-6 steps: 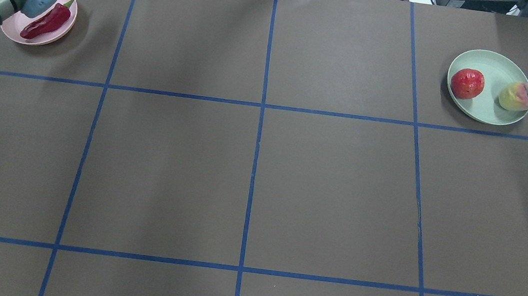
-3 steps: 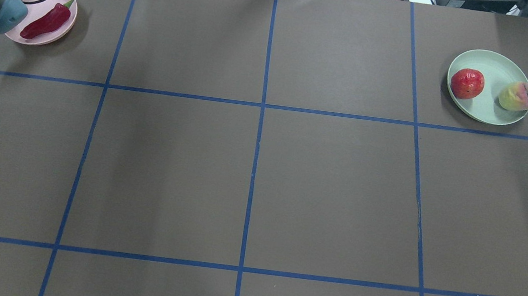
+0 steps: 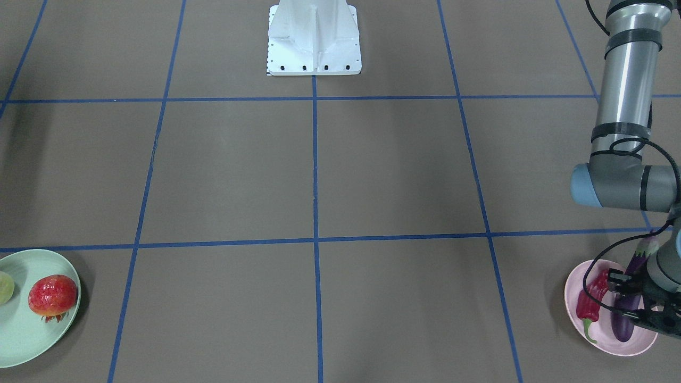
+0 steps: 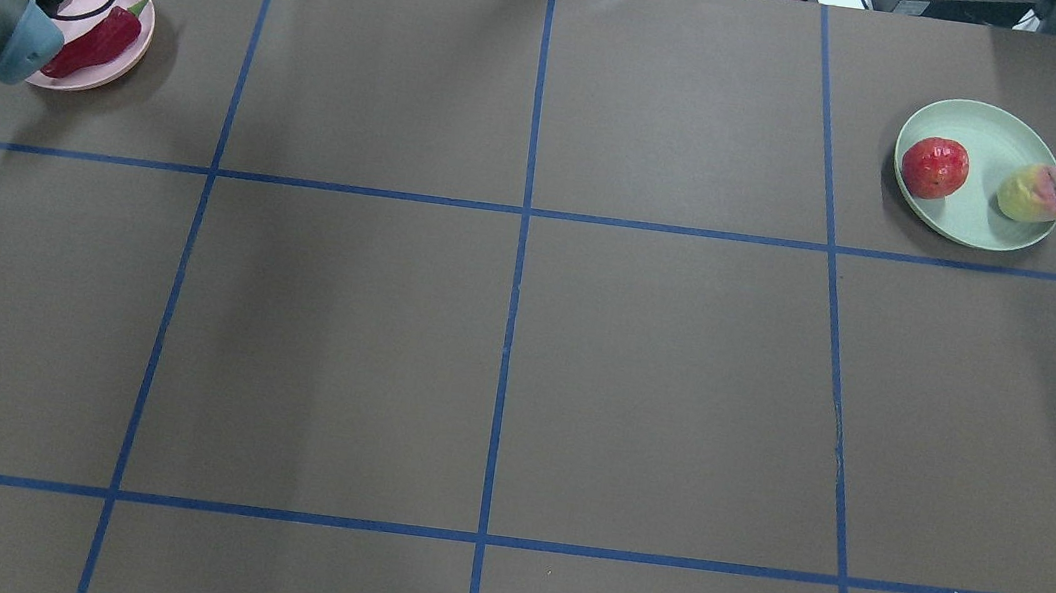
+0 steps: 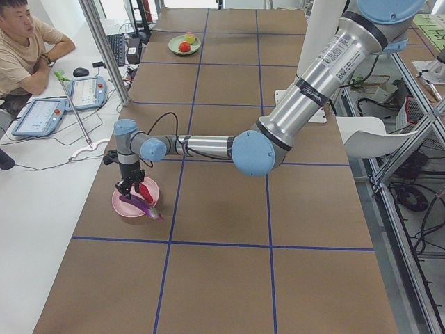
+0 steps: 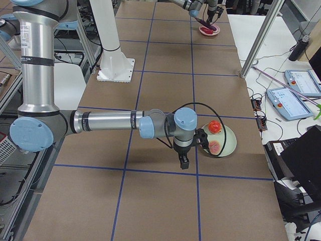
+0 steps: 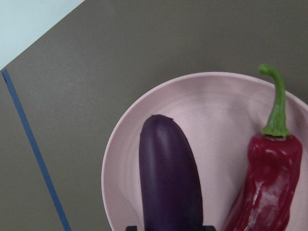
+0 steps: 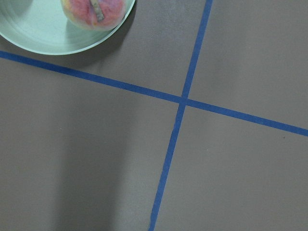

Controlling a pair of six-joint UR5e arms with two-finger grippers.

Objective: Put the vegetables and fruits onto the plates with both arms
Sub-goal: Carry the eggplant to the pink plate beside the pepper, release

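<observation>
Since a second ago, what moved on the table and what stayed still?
The left pincer swung the long glossy purple eggplant leftward and down onto the round pale pink plate. The wrinkled red chili pepper, the pale green plate, its round red pomegranate and yellow-green peach stayed put.

Robotics lab with a test bench.
Two arms [image 6: 100, 122] reached over a brown surface [image 4: 332, 333] gridded with blue tape [image 4: 517, 265], a white base [image 3: 314, 37] bolted at its edge. Aluminium posts [image 5: 106, 52], control tablets [image 5: 36, 116] on a white side desk [image 5: 28, 188], loose cables [image 5: 416, 198] and a seated person [image 5: 28, 42] surrounded it.
</observation>
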